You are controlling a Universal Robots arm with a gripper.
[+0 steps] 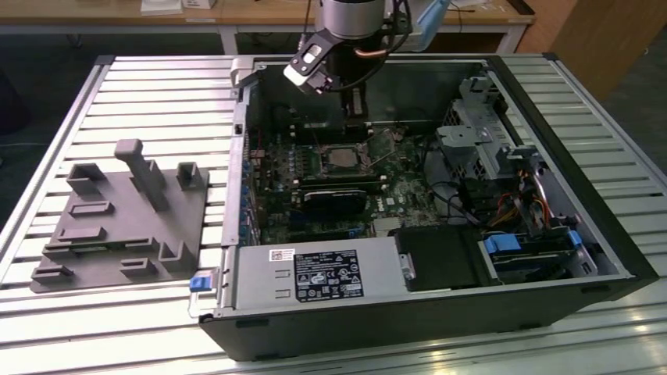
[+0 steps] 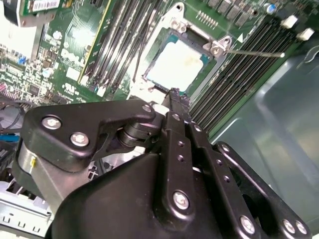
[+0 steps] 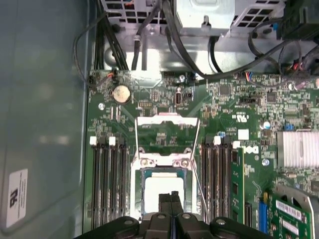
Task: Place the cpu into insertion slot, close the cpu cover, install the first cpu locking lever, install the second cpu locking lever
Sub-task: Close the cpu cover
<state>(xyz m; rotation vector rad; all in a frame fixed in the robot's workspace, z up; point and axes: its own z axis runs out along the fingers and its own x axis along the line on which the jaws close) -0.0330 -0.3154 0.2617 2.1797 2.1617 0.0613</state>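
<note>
At the exterior view's left, a grey holder block [image 1: 115,211] stands on the slatted table [image 1: 62,328], well apart from the work. Next to it is the open computer case [image 1: 417,320], and the arm reaches down into it from above, toward the middle of the green board.

There the first step looks done: the chip [image 3: 160,191] lies flat in the socket [image 3: 137,185], its pale face up and square to the silvery rim. The claw [image 3: 172,198] hangs just above the chip's near edge. Its two black fingers [image 2: 180,117] are pressed together with nothing seen between them, so it is closed and carrying nothing. Whether the tip touches the chip or only hovers over it cannot be told.

The second step is not yet done, as far as I can judge. In the first wrist view the cover [image 3: 167,118] is swung back from the socket on the side away from the claw, and the board shows through its square window.

The locking levers look unfastened too. In the second wrist view one thin wire lever [image 2: 249,52] sticks out from a socket corner across the long black memory slots [image 2: 234,74], toward the case wall. What seems to be the second lever [image 2: 143,47] runs along the other side of the socket. So closing the cover and fastening both levers are left
</note>
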